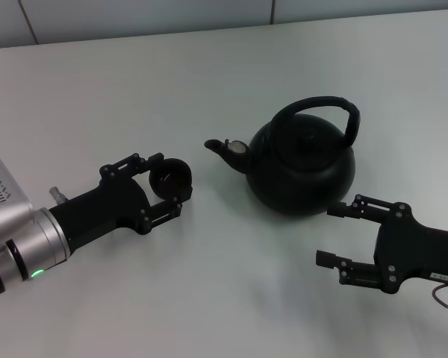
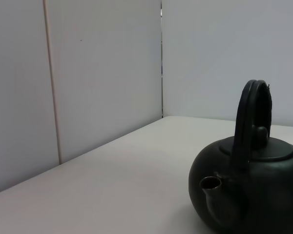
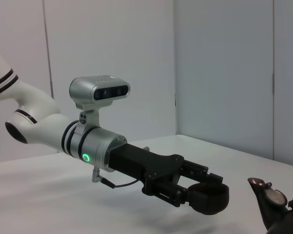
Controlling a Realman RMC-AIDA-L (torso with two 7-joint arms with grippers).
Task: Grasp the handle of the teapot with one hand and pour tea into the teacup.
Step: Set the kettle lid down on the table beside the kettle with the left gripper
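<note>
- Holding the teacup (image 1: 171,177) clamped between its fingers, the left gripper (image 1: 166,186) keeps it just before the spout (image 1: 225,148) — ready to catch tea.
- The right gripper (image 1: 342,235), fingers apart, waits beside the teapot (image 1: 300,162) — handle (image 1: 319,107) ungrasped above it.

Black teapot (image 1: 302,165) upright, spout toward held teacup (image 1: 171,177).

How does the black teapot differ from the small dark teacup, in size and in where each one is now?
The round matte-black teapot is many times larger than the tiny dark bowl-shaped teacup. The teapot stands free on the white table, while the teacup sits between the left gripper's fingers. The teapot has an arched handle and spout; the teacup has neither. Both are dark.
</note>
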